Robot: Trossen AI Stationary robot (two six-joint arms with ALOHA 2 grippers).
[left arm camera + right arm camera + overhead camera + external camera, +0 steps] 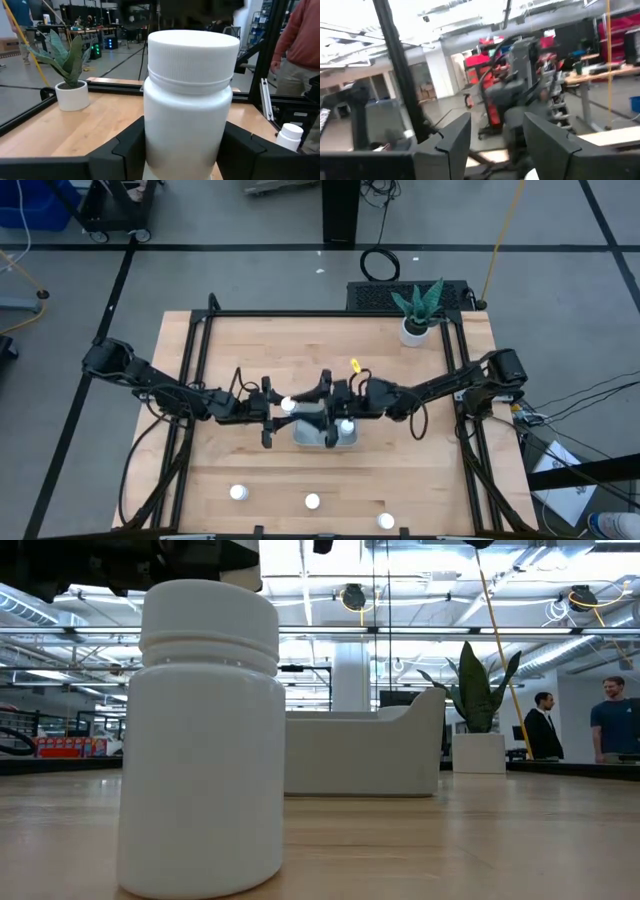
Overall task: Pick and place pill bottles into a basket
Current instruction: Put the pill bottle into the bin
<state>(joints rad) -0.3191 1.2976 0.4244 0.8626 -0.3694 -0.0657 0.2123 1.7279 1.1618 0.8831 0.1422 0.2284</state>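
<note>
left gripper (pixel 272 412) clamped on pill bottle (pixel 189 95), frame centre, at left edge of basket (pixel 312 436) | right gripper (pixel 340 408) fingers apart, empty, above basket bottle (pixel 347 426) | risk: both arms close, can collide; bottle may drop outside

a light wooden table (pixel 260 350) with a black frame (pixel 300 313) round its edges stands on a grey floor crossed by dark lines. a white pot (pixel 413 331) holding a green spiky plant (pixel 421 302) sits near the table's far right corner. just behind that corner lies a dark ridged mat (pixel 372 296), with a coiled black cable (pixel 380 264) on the floor beyond it. in the low view two people (pixel 575 718) stand far off at the right of the room. in the left wrist view a person's red sleeve (pixel 304 37) shows beside the table.
</note>
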